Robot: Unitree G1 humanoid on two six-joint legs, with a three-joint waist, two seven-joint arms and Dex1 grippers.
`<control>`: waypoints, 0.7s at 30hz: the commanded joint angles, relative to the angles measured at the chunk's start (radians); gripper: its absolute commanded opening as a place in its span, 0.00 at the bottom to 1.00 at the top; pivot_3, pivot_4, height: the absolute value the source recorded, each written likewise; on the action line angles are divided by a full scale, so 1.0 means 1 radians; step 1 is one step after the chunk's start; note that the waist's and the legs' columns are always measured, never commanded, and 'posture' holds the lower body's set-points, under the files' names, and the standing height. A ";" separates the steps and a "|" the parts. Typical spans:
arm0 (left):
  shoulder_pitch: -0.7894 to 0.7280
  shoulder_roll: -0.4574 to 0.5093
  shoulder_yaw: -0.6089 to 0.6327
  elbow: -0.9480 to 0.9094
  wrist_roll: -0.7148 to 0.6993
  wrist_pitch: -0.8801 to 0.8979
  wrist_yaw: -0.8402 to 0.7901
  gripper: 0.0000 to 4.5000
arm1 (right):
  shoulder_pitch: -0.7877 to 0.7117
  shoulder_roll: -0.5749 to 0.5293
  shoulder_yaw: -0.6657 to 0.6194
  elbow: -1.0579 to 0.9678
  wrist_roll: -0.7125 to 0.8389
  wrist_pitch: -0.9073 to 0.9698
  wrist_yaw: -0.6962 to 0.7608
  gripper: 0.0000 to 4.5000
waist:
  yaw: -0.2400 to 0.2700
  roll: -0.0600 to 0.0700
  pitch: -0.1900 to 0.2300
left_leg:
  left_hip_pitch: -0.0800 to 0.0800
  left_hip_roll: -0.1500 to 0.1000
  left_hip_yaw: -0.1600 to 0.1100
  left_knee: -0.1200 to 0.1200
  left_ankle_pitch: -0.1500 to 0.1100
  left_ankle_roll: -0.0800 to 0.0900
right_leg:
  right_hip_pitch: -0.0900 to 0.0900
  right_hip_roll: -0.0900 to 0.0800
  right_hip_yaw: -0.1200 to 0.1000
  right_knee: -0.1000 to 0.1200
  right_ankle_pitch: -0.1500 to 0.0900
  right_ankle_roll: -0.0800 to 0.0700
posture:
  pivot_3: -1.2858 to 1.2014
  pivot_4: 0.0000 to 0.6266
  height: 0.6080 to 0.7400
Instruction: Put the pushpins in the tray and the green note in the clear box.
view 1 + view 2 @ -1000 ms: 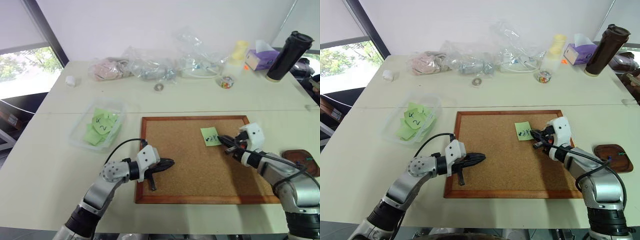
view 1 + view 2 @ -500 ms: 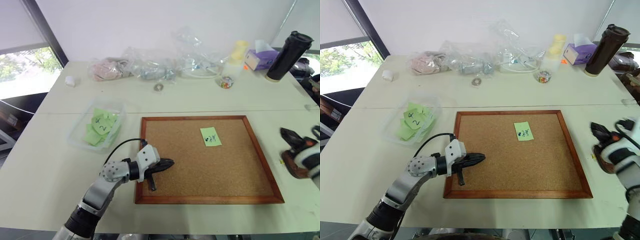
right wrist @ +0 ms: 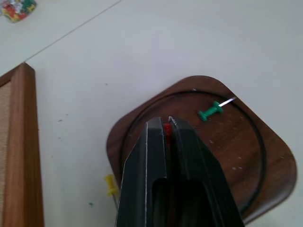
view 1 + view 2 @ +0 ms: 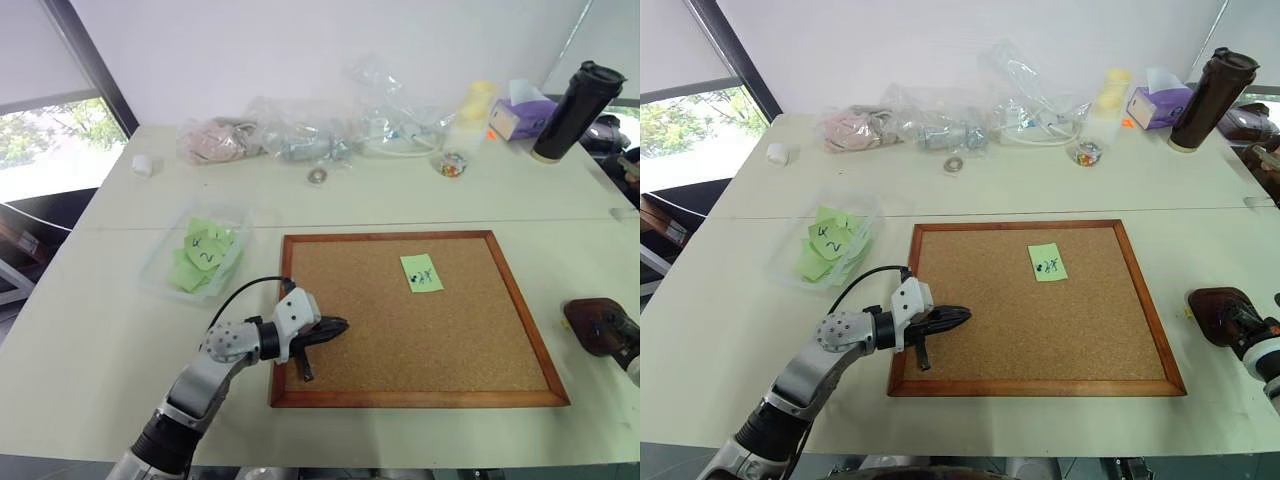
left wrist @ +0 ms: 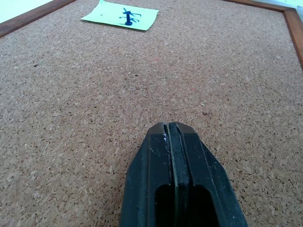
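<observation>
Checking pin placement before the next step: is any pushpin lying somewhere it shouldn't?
Yes. A yellow pushpin lies on the table just outside the tray, beside its rim. A green pushpin lies inside. The right end effector holds something red between its tips over the tray.

Pale table [image 4: 400, 200] with office clutter
Corkboard [image 4: 420, 370] lies near the front; clear box [image 4: 160, 272] left of it, brown tray [image 4: 580, 318] right, a yellow pin [image 3: 110, 185] beside the tray; plastic bags [image 4: 300, 135], tissue box [image 4: 520, 115] and dark tumbler [image 4: 570, 105] along the back
</observation>
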 commanded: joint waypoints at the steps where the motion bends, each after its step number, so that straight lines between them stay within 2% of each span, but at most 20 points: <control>1: 0.008 0.002 -0.020 -0.003 0.003 0.028 0.005 0.00 | 0.001 -0.028 -0.015 0.016 -0.010 -0.033 0.011 0.32 | 0.000 0.000 0.000 | 0.000 0.000 0.000 0.000 0.000 0.000 | 0.000 0.000 0.000 0.000 0.000 0.000 | 0.52 0.24 0.93; 6: 0.009 0.005 -0.017 -0.018 0.002 0.040 0.007 0.00 | -0.010 -0.031 -0.018 0.043 -0.014 -0.038 -0.011 0.92 | 0.000 0.000 0.000 | 0.000 0.000 0.000 0.000 0.000 0.000 | 0.000 0.000 0.000 0.000 0.000 0.000 | 0.52 0.24 0.93; 7: 0.008 0.005 -0.017 -0.020 0.001 0.041 0.007 0.00 | -0.012 -0.031 -0.018 0.048 -0.015 -0.039 -0.013 0.99 | 0.000 0.000 0.000 | 0.000 0.000 0.000 0.000 0.000 0.000 | 0.000 0.000 0.000 0.000 0.000 0.000 | 0.52 0.24 0.93; 14: 0.009 0.006 -0.018 -0.024 0.003 0.044 0.008 0.00 | 0.000 -0.031 -0.006 0.055 -0.046 -0.073 -0.006 0.99 | 0.001 -0.001 0.000 | 0.000 0.000 0.000 0.000 0.000 0.000 | 0.000 0.000 0.000 0.000 0.000 0.000 | 0.52 0.24 0.93; 21: 0.009 0.005 -0.015 -0.018 0.000 0.043 0.007 0.00 | 0.000 -0.046 -0.054 0.046 -0.003 -0.084 0.027 0.99 | 0.000 0.000 0.000 | 0.000 0.000 0.000 0.000 0.000 0.000 | 0.000 0.000 0.000 0.000 0.000 0.000 | 0.52 0.24 0.93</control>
